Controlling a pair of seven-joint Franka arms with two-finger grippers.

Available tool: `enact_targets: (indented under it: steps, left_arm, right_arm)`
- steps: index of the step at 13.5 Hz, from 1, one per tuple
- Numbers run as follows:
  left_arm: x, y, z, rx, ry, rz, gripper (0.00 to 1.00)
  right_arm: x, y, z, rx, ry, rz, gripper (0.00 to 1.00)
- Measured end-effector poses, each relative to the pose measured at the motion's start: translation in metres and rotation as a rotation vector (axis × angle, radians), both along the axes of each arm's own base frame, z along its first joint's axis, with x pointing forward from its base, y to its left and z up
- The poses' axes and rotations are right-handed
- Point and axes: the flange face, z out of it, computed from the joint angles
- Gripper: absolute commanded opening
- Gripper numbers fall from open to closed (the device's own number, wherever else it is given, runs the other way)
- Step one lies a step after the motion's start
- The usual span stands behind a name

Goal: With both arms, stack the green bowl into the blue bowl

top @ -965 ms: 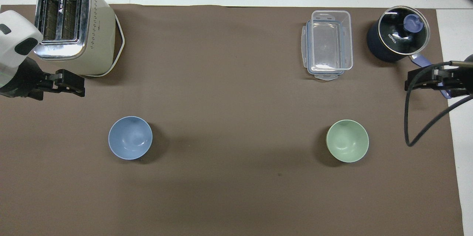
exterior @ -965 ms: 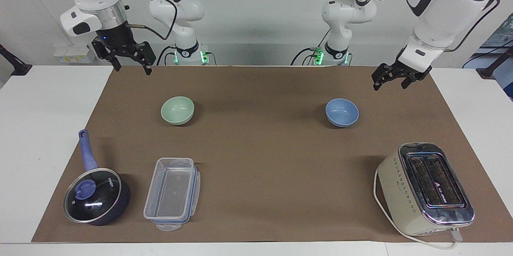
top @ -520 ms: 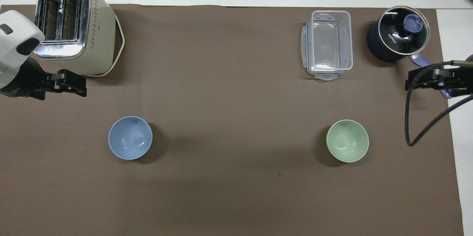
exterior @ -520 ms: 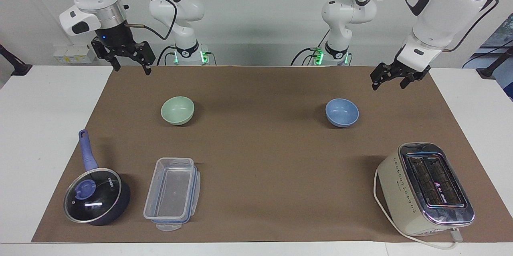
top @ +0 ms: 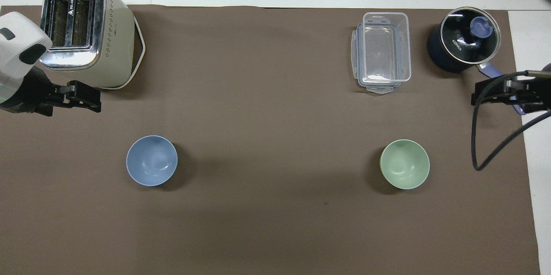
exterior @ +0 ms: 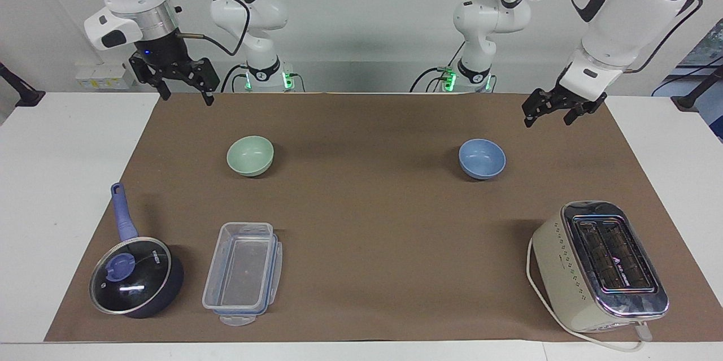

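Note:
The green bowl [exterior: 250, 155] [top: 404, 164] sits upright and empty on the brown mat toward the right arm's end of the table. The blue bowl [exterior: 482, 159] [top: 151, 160] sits upright and empty toward the left arm's end, level with the green one. My right gripper [exterior: 187, 98] [top: 485, 95] hangs open and empty high over the mat's edge, apart from the green bowl. My left gripper [exterior: 548, 119] [top: 88, 99] hangs open and empty above the mat, off to the side of the blue bowl.
A cream toaster [exterior: 599, 265] [top: 82, 29] stands farther from the robots than the blue bowl. A clear plastic container [exterior: 243, 273] [top: 381, 51] and a dark lidded saucepan [exterior: 135, 276] [top: 464, 44] lie farther out than the green bowl.
Both grippers have shifted only very slightly. The bowls have not moved.

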Motion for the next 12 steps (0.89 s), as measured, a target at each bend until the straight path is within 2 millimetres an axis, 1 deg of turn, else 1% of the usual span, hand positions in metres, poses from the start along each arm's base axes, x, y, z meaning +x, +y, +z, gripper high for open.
enact_targets:
  steps: [4,12]
  left_arm:
    - [0.000,-0.001,-0.008,-0.011,-0.025,0.003,1.00]
    - [-0.006,0.000,-0.037,-0.034,-0.029,-0.024,1.00]
  right_arm:
    - [0.000,0.000,0.000,0.000,0.000,0.000,1.00]
    - [0.000,0.000,0.000,0.000,0.000,0.000,1.00]
